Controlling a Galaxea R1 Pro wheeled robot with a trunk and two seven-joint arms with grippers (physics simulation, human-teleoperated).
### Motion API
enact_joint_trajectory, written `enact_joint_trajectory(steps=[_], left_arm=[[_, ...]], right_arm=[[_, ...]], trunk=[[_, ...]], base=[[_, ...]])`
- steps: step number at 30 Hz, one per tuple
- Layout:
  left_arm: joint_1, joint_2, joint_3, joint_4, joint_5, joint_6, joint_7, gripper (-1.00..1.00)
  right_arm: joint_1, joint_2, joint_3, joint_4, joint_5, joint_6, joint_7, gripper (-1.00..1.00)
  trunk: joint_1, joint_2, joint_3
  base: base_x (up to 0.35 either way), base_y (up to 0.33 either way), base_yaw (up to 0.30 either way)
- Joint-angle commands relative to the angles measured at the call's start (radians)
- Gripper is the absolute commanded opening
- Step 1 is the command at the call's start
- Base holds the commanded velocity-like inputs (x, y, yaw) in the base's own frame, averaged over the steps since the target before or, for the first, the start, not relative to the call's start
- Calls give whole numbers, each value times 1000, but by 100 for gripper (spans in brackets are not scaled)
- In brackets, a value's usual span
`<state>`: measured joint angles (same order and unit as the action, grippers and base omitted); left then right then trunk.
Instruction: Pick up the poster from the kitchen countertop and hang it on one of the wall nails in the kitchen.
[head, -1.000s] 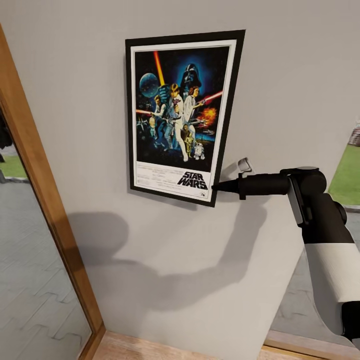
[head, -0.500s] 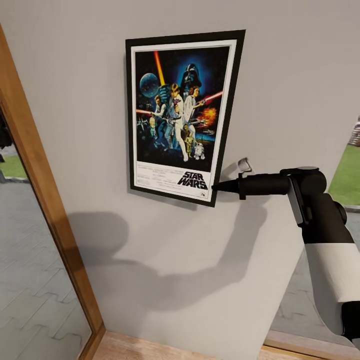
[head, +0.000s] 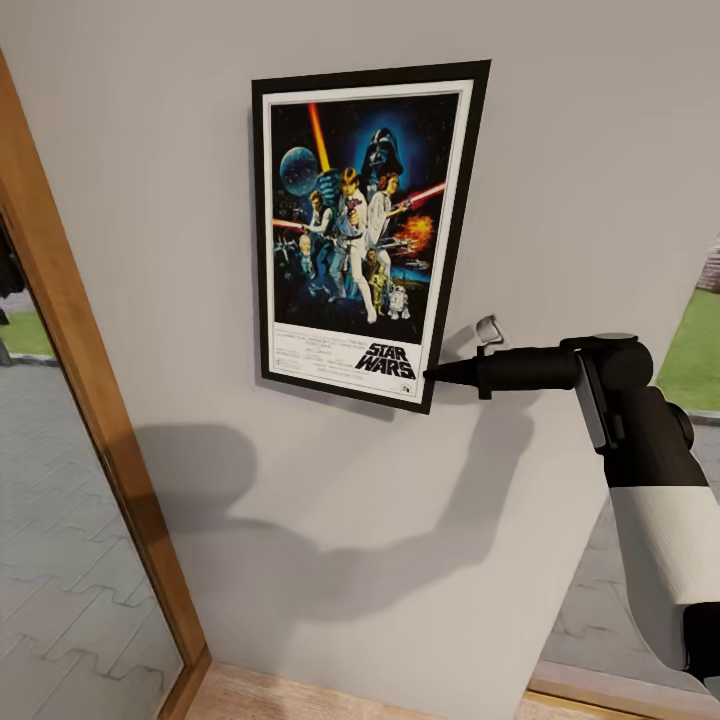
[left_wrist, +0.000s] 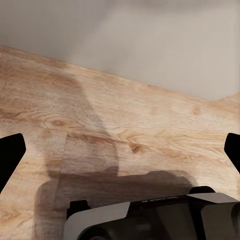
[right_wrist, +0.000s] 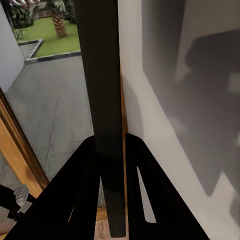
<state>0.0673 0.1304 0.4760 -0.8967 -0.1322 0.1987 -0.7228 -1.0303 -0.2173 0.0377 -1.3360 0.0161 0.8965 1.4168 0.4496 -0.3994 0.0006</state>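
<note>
Seemingly nearly done: the poster (head: 365, 235) sits flat against the grey wall (head: 560, 150), while the right pincer (head: 437, 375) clamps its frame at five o'clock; only release remains. The left pincer (left_wrist: 120, 150) hangs apart.

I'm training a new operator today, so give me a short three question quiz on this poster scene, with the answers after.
1. True or false: the right hand grips the poster at its lower right corner.
2. Multiple choice: what is the poster against? A) the grey wall B) the wooden door frame C) the wood floor
3. Fill in: in its wrist view, the left hand is ____ and points at the wood floor.

Key: 1 true. The right wrist view shows the fingers either side of the frame's black edge. 2 A. 3 open.
</note>
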Motion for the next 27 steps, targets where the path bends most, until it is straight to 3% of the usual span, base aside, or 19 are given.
enact_joint_trajectory(steps=[1, 27], left_arm=[[0, 0, 3, -2, -4, 7, -6, 100], [0, 0, 2, -2, -4, 8, -6, 100]], right_arm=[[0, -1, 1, 0, 1, 13, 5, -100], [-1, -1, 1, 0, 1, 12, 5, -100]], trunk=[[0, -1, 0], [0, -1, 0]], base=[[0, 0, 0], [0, 44, 0]])
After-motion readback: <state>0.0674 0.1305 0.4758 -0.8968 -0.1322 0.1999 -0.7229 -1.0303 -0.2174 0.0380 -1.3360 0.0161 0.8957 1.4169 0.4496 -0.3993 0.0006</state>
